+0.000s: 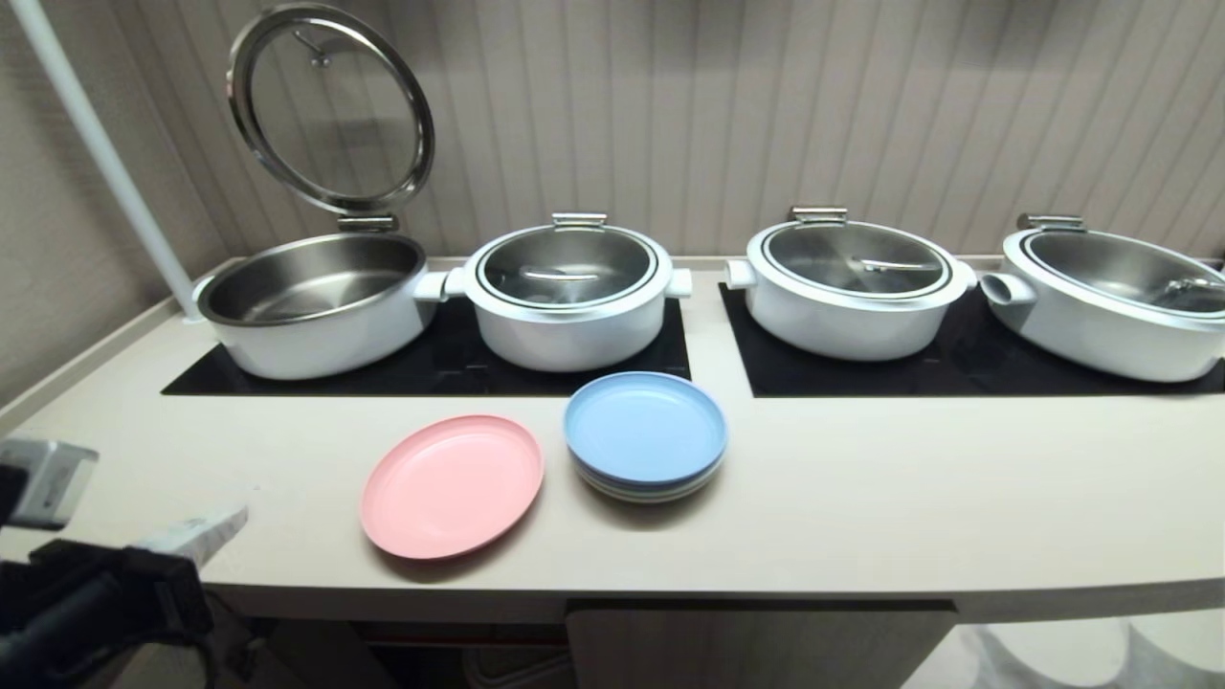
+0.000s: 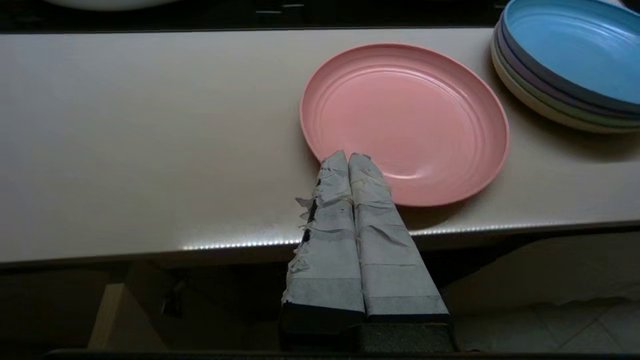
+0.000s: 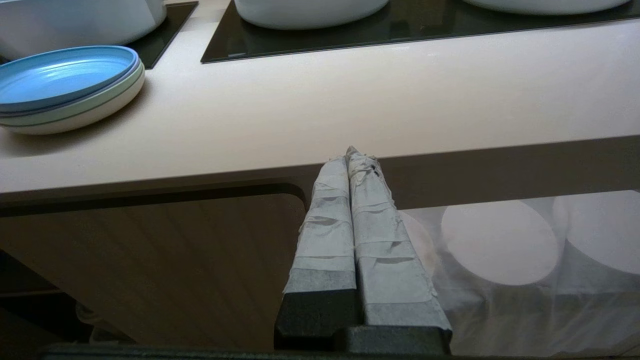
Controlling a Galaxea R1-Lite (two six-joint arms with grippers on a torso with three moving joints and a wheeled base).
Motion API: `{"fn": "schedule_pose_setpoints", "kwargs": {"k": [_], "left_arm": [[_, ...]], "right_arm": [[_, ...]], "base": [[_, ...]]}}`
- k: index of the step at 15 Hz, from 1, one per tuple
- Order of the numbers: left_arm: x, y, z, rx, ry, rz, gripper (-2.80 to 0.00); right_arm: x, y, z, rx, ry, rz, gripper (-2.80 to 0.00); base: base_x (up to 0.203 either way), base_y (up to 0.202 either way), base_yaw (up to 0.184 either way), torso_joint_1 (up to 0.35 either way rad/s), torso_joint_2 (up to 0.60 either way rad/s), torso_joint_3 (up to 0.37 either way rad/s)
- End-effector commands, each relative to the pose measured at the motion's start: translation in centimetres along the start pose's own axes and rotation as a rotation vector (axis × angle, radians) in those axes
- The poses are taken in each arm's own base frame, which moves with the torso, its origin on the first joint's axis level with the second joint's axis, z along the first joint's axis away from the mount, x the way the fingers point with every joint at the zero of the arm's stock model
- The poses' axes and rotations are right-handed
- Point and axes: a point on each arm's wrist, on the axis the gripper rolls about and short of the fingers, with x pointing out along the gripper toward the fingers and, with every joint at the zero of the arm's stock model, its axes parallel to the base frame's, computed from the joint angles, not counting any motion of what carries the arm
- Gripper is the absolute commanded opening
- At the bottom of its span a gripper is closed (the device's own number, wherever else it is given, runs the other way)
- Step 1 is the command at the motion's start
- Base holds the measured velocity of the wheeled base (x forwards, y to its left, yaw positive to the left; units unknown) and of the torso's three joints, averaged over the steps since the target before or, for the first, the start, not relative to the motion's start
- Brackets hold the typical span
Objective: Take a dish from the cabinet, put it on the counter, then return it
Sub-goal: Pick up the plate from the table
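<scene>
The dish, a shallow pink plate (image 1: 452, 484) (image 2: 405, 120), lies flat on the cream counter (image 1: 861, 498) near its front edge, with nothing holding it. My left gripper (image 1: 234, 517) (image 2: 348, 156) is shut and empty; it hangs in front of the counter's edge, to the left of the dish and apart from it. My right gripper (image 3: 350, 152) is shut and empty too, parked below the counter's front edge and out of the head view. Under the counter the cabinet shows a beige door (image 1: 756, 646) (image 3: 150, 260) with a dark opening to its left.
A blue-topped stack of plates (image 1: 644, 435) sits just right of the dish. Behind them several white pots stand on two black cooktop panels (image 1: 431, 368); the leftmost pot (image 1: 316, 301) has its glass lid (image 1: 330, 105) raised. A white pole (image 1: 105, 153) leans at the far left.
</scene>
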Motion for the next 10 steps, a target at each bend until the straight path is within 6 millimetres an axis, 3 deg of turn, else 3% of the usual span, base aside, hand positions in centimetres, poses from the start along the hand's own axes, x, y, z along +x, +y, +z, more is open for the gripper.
{"fn": "schedule_pose_setpoints", "kwargs": {"k": [1, 5, 10], "left_arm": [[-3.3, -0.5, -1.1, 0.044, -0.095, -0.002, -2.8], [-7.4, -1.3, -3.2, 0.101, -0.141, -0.019, -2.8], [-12.2, -1.9, -7.6, 0.138, -0.213, -0.058, -2.8]], "right_arm": [[0.0, 0.0, 0.0, 0.001, -0.001, 0.0, -2.8], [0.0, 0.0, 0.0, 0.001, 0.0, 0.0, -2.8], [0.0, 0.0, 0.0, 0.001, -0.001, 0.0, -2.8]], "base": [[0.0, 0.0, 0.0, 0.0, 0.0, 0.0], [0.0, 0.0, 0.0, 0.0, 0.0, 0.0], [0.0, 0.0, 0.0, 0.0, 0.0, 0.0]]}}
